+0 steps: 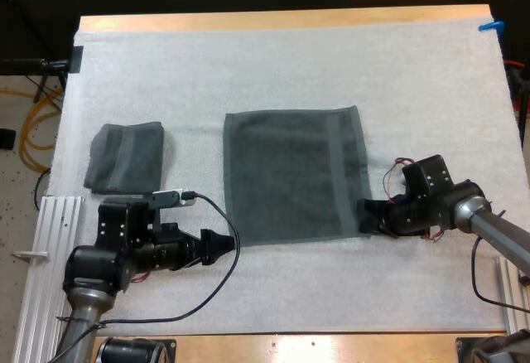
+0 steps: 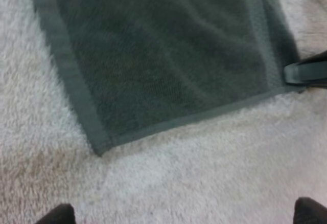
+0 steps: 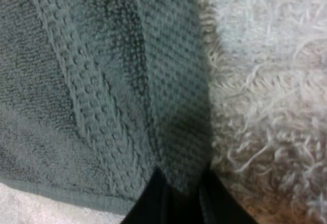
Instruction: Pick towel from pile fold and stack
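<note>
high view: the spread towel [image 1: 294,172] lies flat on the mat [image 1: 248,65], with the folded towel [image 1: 126,156] to its left. the left gripper [image 1: 222,245] is near its near-left corner.
left wrist view: fingers [image 2: 56,215] apart, holding nothing.
right wrist view: the right gripper [image 3: 178,196] pinches the spread towel's corner.
</note>
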Available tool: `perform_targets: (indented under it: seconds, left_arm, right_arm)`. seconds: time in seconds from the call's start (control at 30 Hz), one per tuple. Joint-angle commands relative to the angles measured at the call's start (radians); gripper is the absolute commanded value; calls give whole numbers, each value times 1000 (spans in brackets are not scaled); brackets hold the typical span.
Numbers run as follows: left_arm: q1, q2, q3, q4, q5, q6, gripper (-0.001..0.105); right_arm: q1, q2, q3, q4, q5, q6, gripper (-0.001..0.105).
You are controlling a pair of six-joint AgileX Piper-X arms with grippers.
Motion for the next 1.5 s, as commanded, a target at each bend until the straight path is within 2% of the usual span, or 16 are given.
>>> perform_targets:
  seconds: [0.0,0.17,0.37,0.5,0.77,0.83,1.0,1.23,1.33,1.47]
  left_arm:
    - [0,4,17,-45,13,-34,79]
    - [-19,75,48,-106,1,-66,79]
    - [-89,255,48,-236,-13,-106,79]
    - [-149,377,48,-324,-50,-148,79]
    - [-181,547,25,-441,-65,-213,79]
    - [-181,568,20,-456,-60,-222,79]
    - [-181,627,17,-483,21,-233,78]
    - [-181,638,14,-490,16,-232,76]
    - [-181,638,14,-488,11,-232,69]
    - [-181,638,14,-488,11,-232,43]
  right_arm:
    - [0,11,7,9,34,-11,0]
    - [0,11,7,9,31,-11,0]
    - [0,11,7,9,28,-11,0]
    - [0,11,7,9,26,-11,0]
    - [0,11,7,9,24,-11,0]
    - [0,11,7,9,21,-11,0]
    - [0,11,7,9,21,-11,0]
    - [0,11,7,9,21,-11,0]
    - [0,11,7,9,21,-11,0]
    - [0,11,7,9,12,-11,0]
